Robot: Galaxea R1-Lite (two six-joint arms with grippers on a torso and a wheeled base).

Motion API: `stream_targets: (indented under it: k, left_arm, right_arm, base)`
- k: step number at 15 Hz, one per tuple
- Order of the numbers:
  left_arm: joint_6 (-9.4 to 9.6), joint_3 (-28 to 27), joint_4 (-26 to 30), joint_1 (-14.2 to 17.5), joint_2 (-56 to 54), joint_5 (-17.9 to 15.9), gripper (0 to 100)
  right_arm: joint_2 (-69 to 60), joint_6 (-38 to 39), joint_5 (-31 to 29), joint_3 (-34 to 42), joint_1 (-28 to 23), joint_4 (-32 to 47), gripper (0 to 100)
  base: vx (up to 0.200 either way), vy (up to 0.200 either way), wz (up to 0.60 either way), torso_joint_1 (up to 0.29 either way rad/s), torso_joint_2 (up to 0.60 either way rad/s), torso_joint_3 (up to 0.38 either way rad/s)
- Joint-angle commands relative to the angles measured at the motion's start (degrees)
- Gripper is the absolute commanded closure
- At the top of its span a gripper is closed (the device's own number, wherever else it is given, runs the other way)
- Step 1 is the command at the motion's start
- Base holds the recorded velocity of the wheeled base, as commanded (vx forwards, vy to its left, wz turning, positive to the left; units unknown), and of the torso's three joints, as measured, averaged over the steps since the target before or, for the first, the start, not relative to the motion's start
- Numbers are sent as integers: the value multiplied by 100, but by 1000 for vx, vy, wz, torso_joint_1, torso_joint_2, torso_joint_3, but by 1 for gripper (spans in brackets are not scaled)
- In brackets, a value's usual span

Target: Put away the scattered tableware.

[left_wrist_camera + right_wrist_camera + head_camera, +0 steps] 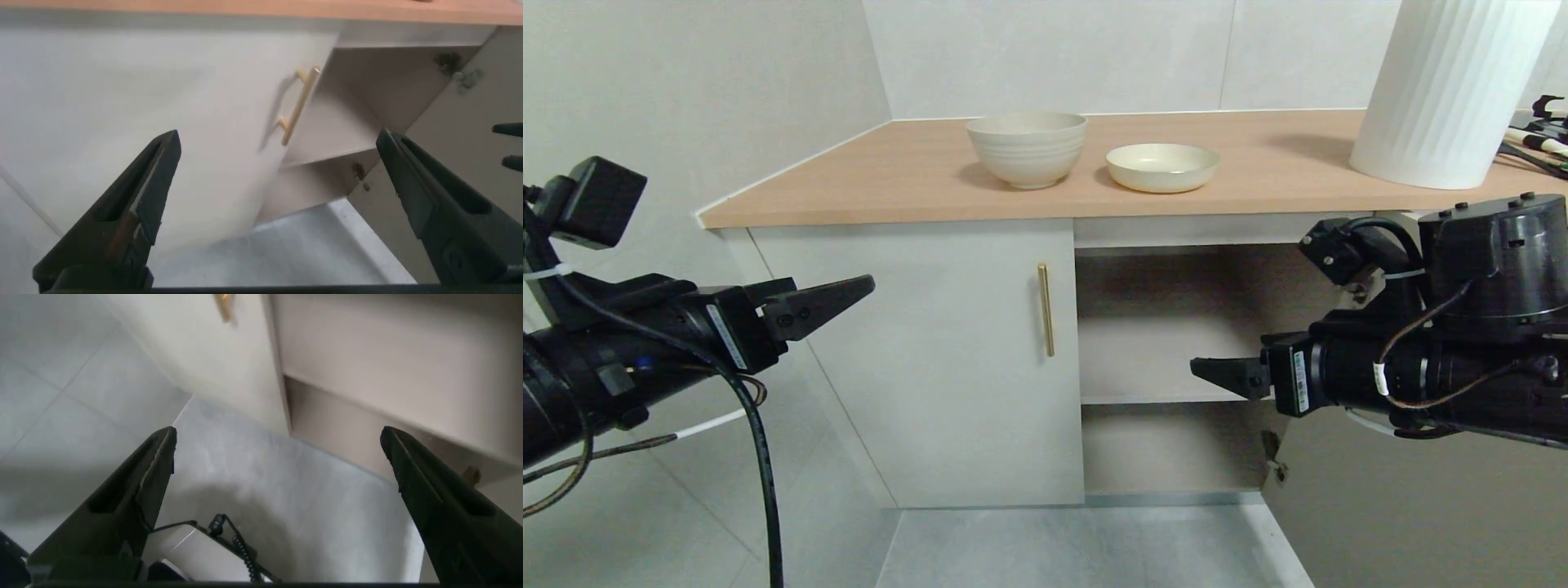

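You have both pieces of tableware on the wooden counter [890,175] in the upper middle of the head view: a deep cream bowl [1027,149] and, just to its right without touching, a shallow cream dish [1162,167]. Your left gripper [858,290] hangs at mid-left, in front of the closed cabinet door [931,359] (brass handle [1045,309] at its right edge), jaws spread wide and empty. Your right gripper [1207,371] sits at mid-right before the open compartment [1160,327], just above its shelf [1152,400], jaws likewise wide. A white ribbed cylinder [1445,90] stands on the counter at upper right.
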Motion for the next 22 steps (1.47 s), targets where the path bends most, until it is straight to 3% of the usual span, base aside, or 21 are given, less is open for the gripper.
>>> stream_targets:
  k: [1,11,22]
  left_arm:
    - [3,22,39,12,-107,3,0]
    - [-6,31,48,12,-169,-6,0]
    - [-6,48,13,12,69,-24,0]
  right_arm:
    - [-90,-1,16,30,22,-5,0]
    - [-213,-36,34,57,31,-5,0]
    - [-178,-36,42,48,31,-5,0]
  base:
    - [0,0,0,0,0,0]
    - [0,0,0,0,0,0]
    - [0,0,0,130,-396,-270]
